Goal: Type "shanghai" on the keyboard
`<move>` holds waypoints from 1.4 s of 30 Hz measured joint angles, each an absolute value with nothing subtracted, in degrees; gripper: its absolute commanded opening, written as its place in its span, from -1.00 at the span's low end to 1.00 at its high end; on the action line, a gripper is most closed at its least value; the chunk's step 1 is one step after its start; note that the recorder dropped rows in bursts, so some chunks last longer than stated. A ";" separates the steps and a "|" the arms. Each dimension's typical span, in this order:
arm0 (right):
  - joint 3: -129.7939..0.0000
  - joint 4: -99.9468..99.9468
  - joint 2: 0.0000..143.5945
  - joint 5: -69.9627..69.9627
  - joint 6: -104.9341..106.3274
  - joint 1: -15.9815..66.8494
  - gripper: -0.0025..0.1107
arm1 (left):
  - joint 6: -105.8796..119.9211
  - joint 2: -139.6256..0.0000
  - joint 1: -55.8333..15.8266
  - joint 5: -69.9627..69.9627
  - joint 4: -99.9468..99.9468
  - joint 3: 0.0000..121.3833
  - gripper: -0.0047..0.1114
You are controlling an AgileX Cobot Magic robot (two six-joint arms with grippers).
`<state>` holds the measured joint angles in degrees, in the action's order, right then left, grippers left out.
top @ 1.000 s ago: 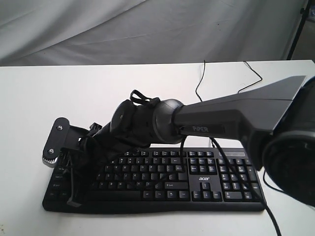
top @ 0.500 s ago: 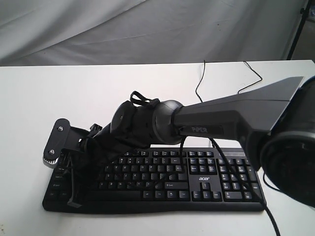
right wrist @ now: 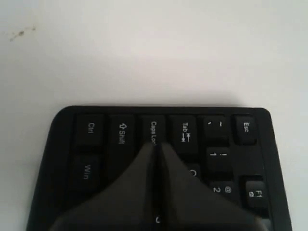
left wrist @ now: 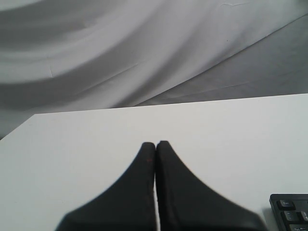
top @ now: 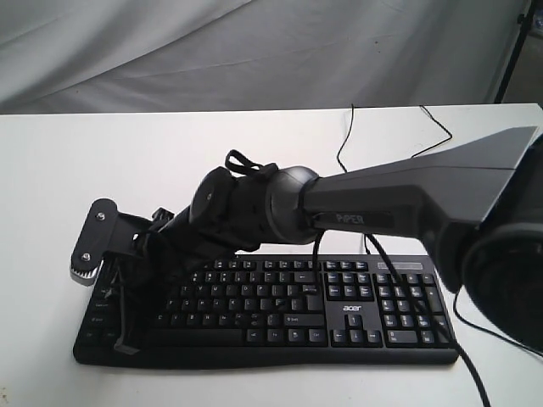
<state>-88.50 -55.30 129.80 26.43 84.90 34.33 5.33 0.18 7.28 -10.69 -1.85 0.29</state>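
Just one keyboard (top: 280,309), one table (top: 85,161); two sets of jaws closed.

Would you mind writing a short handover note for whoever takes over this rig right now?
Left gripper: shut, empty, over bare table beside the Esc corner of the keyboard.
Right gripper: shut, empty, reaching across to the keyboard's left end, tips by Caps Lock; contact with a key cannot be told.
Done: no screen in view, so the letters typed so far are unknown.
Left: confirm progress, then finish "shanghai".
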 measured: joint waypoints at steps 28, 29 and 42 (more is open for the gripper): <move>-82.12 -46.78 121.81 36.13 82.56 27.50 -0.96 | 5.33 0.18 7.28 -10.69 -1.85 0.29 -0.91; -81.40 -46.79 121.31 36.44 82.73 26.95 -0.96 | 5.33 0.18 7.28 -10.69 -1.85 0.29 -0.91; -74.45 -50.29 117.07 40.43 89.22 19.16 -0.96 | 5.33 0.18 7.28 -10.69 -1.85 0.29 -0.91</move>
<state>-74.45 -50.29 117.07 40.43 89.22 19.16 5.33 0.18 7.28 -10.69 -1.85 0.29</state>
